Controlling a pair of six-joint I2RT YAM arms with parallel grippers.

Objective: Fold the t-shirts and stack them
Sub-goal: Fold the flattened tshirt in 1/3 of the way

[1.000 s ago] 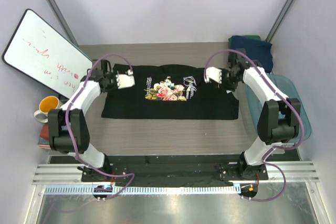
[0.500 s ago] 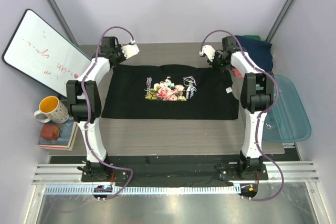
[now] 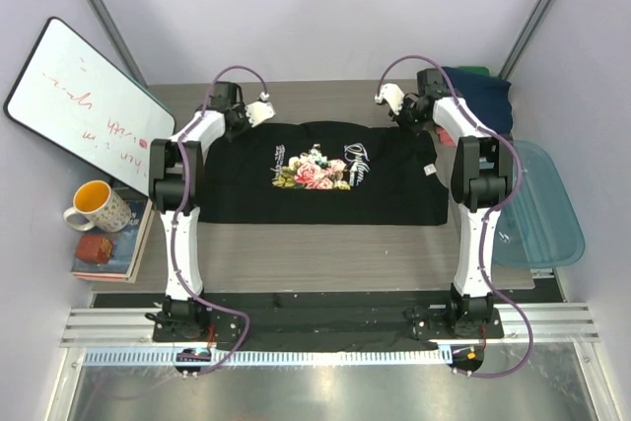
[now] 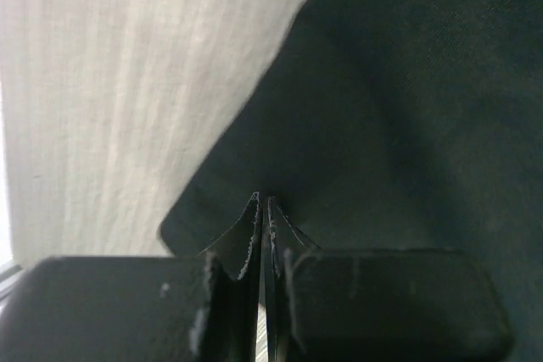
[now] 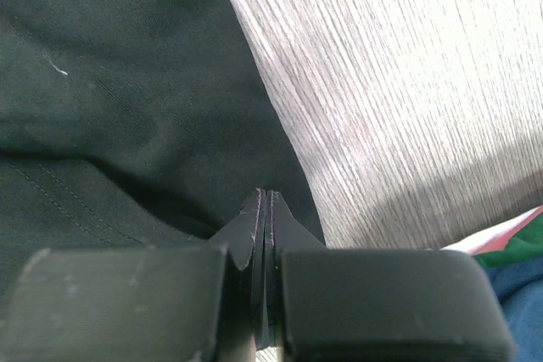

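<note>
Though tub contents seem unclear, tees lie outside.

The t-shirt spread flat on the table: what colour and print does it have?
Black t-shirt, pink rose print with white lettering; top external view.

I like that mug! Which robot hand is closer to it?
Left. The left gripper is over the black t-shirt on the side toward the mug; the right gripper is over its opposite side.

T-shirt on table; tub right of it; mug left, whiteboard behind mug.
</note>
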